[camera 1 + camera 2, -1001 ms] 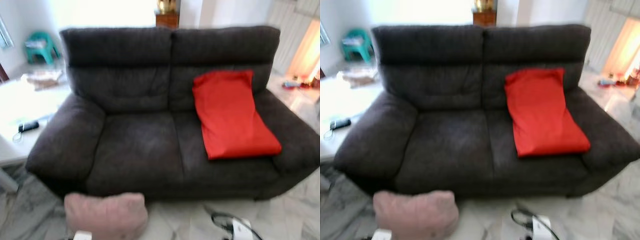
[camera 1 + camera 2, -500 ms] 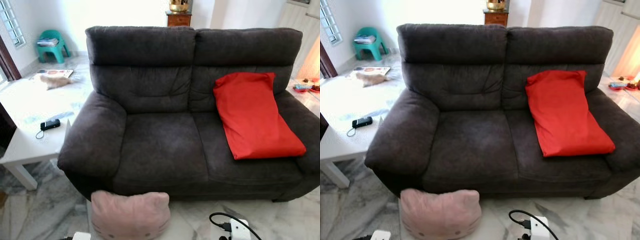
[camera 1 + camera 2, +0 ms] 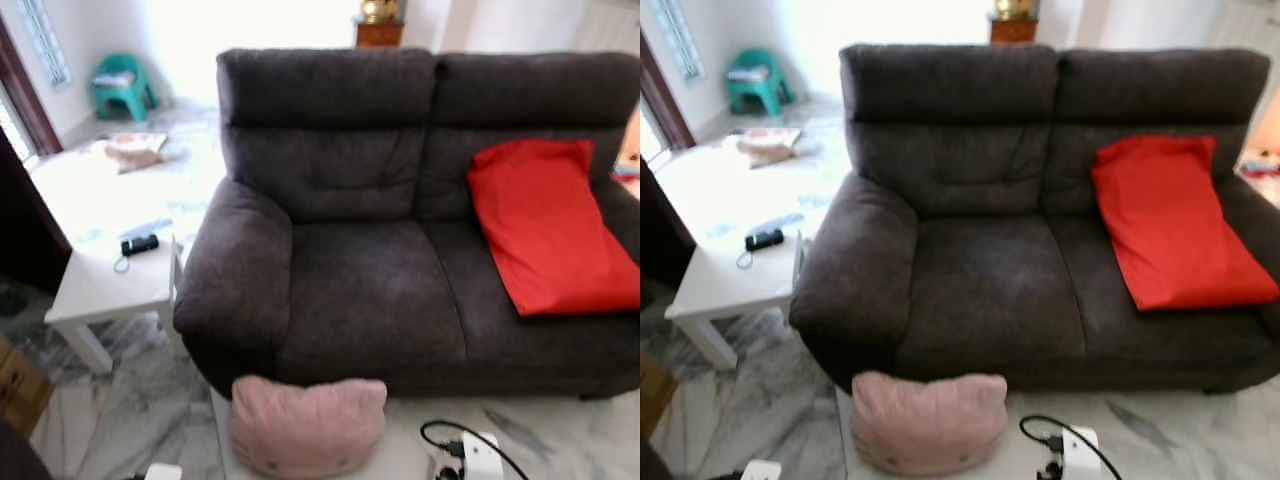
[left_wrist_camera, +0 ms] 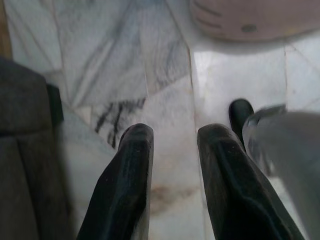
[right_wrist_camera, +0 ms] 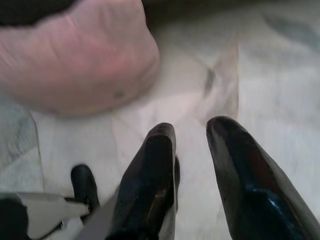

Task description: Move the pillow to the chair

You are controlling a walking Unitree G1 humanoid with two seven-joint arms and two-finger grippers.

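Pillow: the pink pillow [image 3: 308,425] is sitting on the floor [image 3: 130,400] just in front of the sofa [image 3: 370,290], below its left seat; nothing is gripping it.
Left gripper: the left gripper [image 4: 175,165] is hanging low over the floor near the pillow, its two fingers a little apart and holding nothing.
Right gripper: the right gripper [image 5: 192,160] is likewise hanging over the floor beside the pillow, fingers apart, empty (the pillow's edge is filling one corner of its wrist view).
Progress: as I judge it, nothing of the task is done yet; the pillow is lying unlifted in front of the sofa, so grasping, carrying and setting down are all left.
Chair: the one chair I can make out is the green chair [image 3: 122,88], standing well behind the sofa's left end, by the far wall (whether that is the chair meant, I cannot say).
Other things: a red cushion [image 3: 550,225] is leaning on the sofa's right seat; a white table [image 3: 105,290] is standing just beside the sofa's left arm, with a small black device [image 3: 139,243] on it; the white box with a black cable in front of the sofa, near the pillow, is part of my own right arm.
Writing: no brand, label or lettering is readable anywhere; the pillow is showing faint dark marks too small to read.
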